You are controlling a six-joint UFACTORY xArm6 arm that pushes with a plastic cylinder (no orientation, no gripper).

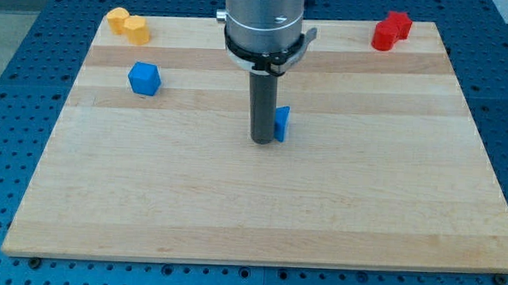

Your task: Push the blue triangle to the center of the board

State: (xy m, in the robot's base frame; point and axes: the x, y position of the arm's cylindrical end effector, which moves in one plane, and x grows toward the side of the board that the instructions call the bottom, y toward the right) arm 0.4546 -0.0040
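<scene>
The blue triangle (281, 124) sits near the middle of the wooden board (259, 211), mostly hidden behind the rod, with only its right part showing. My tip (263, 141) rests on the board just to the left of and in front of the triangle, touching or nearly touching it. The dark rod rises from there to the grey arm head at the view's top.
A blue cube (143, 78) lies at the upper left. A yellow block (128, 25) sits at the top left corner. A red block (390, 31) sits at the top right corner. A blue perforated table surrounds the board.
</scene>
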